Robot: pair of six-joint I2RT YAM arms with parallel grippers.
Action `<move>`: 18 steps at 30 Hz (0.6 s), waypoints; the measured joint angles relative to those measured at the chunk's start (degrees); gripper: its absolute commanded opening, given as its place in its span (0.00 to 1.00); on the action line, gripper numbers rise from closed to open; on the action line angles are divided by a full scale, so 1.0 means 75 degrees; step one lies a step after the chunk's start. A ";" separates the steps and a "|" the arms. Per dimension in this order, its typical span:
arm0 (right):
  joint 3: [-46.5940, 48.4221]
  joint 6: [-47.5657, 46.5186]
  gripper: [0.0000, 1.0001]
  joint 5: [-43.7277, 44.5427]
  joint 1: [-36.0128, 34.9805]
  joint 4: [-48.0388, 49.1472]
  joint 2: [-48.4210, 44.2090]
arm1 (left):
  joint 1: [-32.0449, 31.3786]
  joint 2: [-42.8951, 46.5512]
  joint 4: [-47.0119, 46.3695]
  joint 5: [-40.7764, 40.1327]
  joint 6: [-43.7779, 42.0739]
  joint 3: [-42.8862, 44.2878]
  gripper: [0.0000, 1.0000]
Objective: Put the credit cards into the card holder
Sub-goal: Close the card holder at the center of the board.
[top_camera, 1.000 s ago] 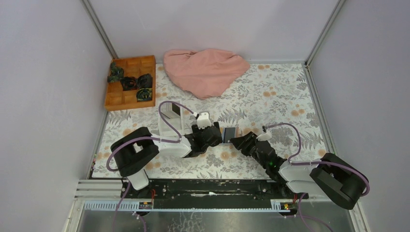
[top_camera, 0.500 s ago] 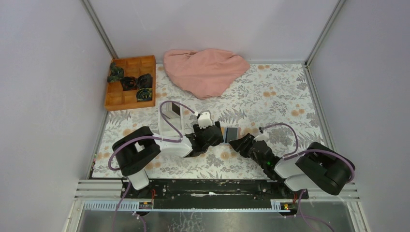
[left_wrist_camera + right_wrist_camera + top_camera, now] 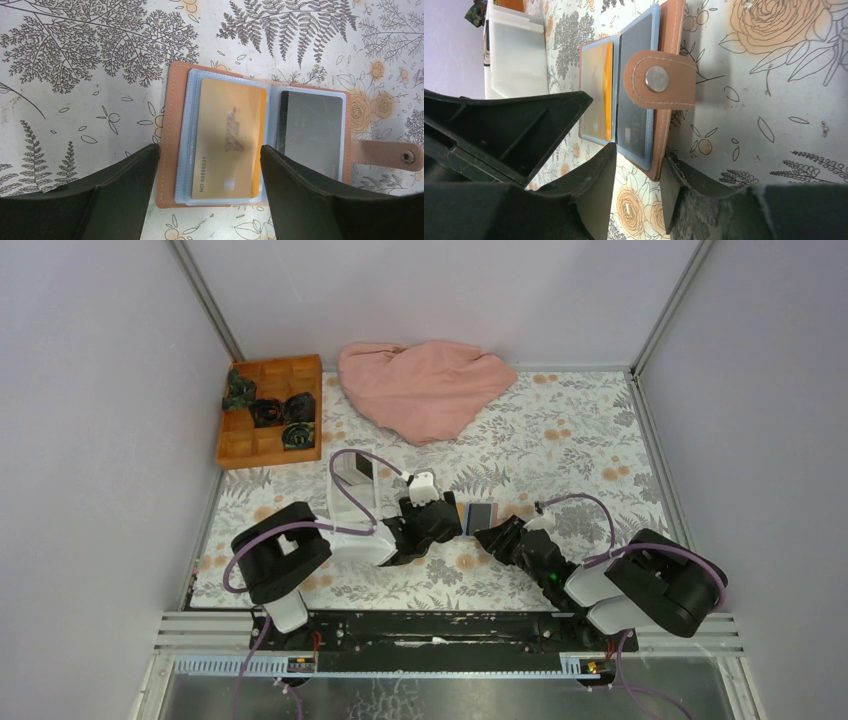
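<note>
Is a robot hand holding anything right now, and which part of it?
Left gripper holds nothing; it is open above the card holder. Right gripper straddles its strap-side end; whether it grips cannot be told.

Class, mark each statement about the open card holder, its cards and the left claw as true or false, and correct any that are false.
1. The reddish-brown leather card holder lies open on the floral tablecloth. True.
2. A gold plastic card sits in one of its clear sleeves. True.
3. The other sleeve is empty. False: it holds a dark grey card.
4. The snap strap is buttoned shut. False: it sticks out unfastened past the holder's edge.
5. The left claw stands open. True.
</note>
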State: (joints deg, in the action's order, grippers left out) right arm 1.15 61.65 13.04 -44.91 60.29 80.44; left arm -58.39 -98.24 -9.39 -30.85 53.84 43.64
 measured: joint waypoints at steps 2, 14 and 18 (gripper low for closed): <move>0.0044 -0.0035 0.42 0.0067 -0.0003 -0.0146 -0.0061 | 0.0000 0.0020 -0.0073 0.0003 0.0003 -0.0052 0.81; 0.0140 -0.0093 0.40 0.0323 -0.0006 0.0015 0.0213 | 0.0003 0.0064 -0.0306 0.0006 0.0006 -0.0201 0.80; 0.0195 -0.0099 0.39 0.0344 -0.0006 0.0178 0.0391 | 0.0003 0.0067 -0.0341 0.0003 0.0003 -0.0221 0.80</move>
State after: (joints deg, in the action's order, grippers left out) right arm 2.61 60.90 15.62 -44.95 61.63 83.37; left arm -58.37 -97.73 -11.94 -30.83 53.87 41.98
